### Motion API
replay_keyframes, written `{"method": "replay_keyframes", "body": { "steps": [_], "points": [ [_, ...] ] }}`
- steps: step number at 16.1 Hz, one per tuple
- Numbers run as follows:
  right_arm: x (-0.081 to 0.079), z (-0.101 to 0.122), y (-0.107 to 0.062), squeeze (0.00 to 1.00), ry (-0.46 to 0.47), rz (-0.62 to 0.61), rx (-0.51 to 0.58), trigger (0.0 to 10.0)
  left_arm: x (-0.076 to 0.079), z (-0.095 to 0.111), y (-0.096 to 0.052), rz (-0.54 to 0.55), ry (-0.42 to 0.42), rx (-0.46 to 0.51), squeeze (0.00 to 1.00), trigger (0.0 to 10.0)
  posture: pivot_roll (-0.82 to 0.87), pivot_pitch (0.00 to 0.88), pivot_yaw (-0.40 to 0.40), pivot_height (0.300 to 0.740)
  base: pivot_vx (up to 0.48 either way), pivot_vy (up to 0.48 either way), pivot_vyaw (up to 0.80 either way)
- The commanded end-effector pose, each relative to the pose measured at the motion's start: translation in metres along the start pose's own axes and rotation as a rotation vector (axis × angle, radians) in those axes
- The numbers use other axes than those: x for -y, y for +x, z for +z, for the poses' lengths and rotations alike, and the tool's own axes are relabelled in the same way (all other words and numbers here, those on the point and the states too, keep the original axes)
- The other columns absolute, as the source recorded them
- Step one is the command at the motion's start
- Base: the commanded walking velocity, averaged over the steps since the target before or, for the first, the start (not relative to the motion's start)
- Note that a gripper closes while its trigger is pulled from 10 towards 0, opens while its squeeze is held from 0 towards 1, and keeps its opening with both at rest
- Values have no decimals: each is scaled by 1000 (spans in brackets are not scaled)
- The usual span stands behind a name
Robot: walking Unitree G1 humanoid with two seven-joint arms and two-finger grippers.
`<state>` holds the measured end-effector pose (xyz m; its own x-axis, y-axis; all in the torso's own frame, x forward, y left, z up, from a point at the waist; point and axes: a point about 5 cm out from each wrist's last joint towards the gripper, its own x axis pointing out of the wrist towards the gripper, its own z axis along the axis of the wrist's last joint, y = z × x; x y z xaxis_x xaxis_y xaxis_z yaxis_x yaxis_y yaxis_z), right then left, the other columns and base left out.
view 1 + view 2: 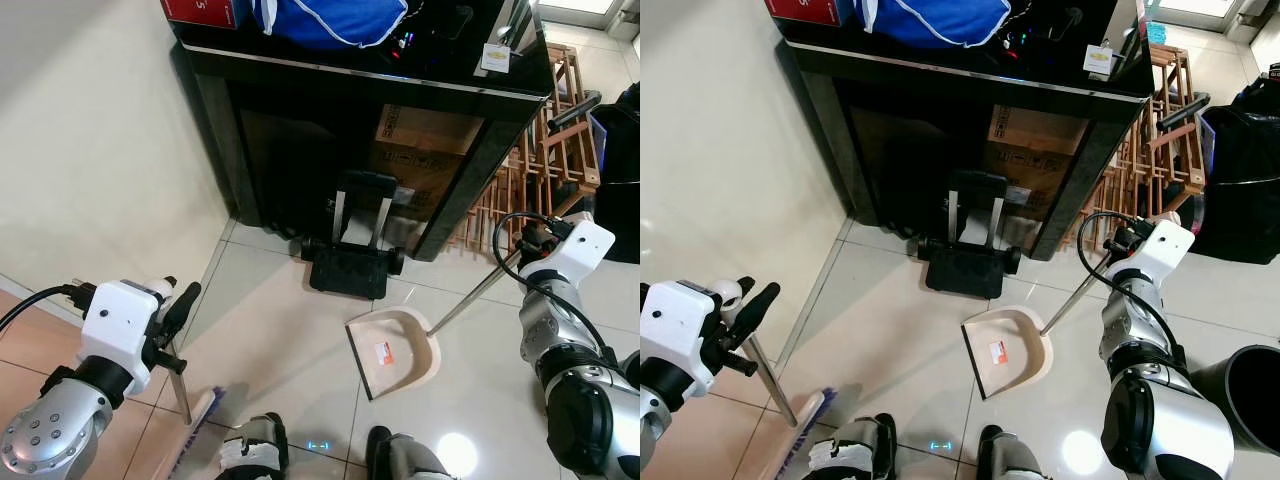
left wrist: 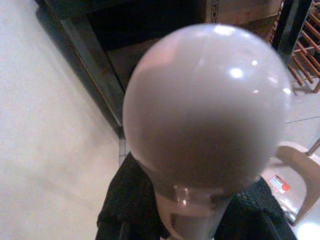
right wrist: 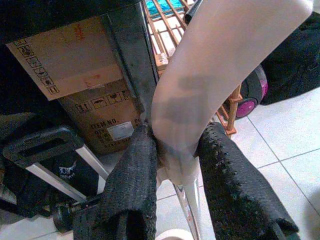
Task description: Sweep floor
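My left gripper (image 1: 178, 305) is shut on the top of the broom's metal handle (image 1: 180, 385), low on the left. The handle's rounded pale end cap (image 2: 207, 115) sits between the black fingers (image 2: 127, 205). The broom's bristle head (image 1: 198, 432) rests on the tiles by my feet. On the right, my right gripper (image 1: 528, 240) is shut on the beige grip (image 3: 210, 85) of the dustpan's handle. Its thin rod (image 1: 470, 295) slants down to the beige dustpan (image 1: 400, 352), which lies on the floor in front of me with its mouth towards my left foot.
A black glossy cabinet (image 1: 350, 75) stands ahead against the cream wall, with a cardboard box (image 1: 430, 150) under it and a folded black hand trolley (image 1: 355, 255) in front. A wooden rack (image 1: 560, 130) and a dark bag (image 1: 1240, 160) stand at right. A black bin (image 1: 1240, 395) is near my right side.
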<state>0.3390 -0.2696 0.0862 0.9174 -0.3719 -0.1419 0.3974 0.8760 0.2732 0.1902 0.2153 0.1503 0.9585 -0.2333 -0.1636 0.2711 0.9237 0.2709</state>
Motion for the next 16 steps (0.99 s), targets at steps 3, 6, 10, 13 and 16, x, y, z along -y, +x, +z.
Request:
{"method": "replay_keyframes", "body": {
  "steps": [3, 6, 10, 13, 16],
  "points": [
    [10, -5, -4, 0, 23, -41, 15, 0, -2, 1, 1, 0, 16, 6, 0, 10000, 339, 206, 26, 740, 0, 0, 0],
    [9, -6, -6, 0, 33, -42, 26, 0, -1, 1, 6, -4, 13, 12, 0, 10000, 326, 191, 25, 740, 0, 0, 0],
    [1, 6, -8, 0, -30, -75, 176, 0, 2, 3, 18, -31, 11, 40, 0, 10000, 285, 169, 23, 740, 0, 0, 0],
    [1, 17, -17, 0, -134, -134, 344, 0, 3, 3, 32, -46, 1, 71, 0, 10000, 243, 131, 17, 740, 0, 0, 0],
    [6, 19, -34, 0, -159, -206, 479, 0, 10, 1, 50, -90, -19, 95, 0, 10000, 165, 88, 33, 740, 0, 0, 0]
  ]
}}
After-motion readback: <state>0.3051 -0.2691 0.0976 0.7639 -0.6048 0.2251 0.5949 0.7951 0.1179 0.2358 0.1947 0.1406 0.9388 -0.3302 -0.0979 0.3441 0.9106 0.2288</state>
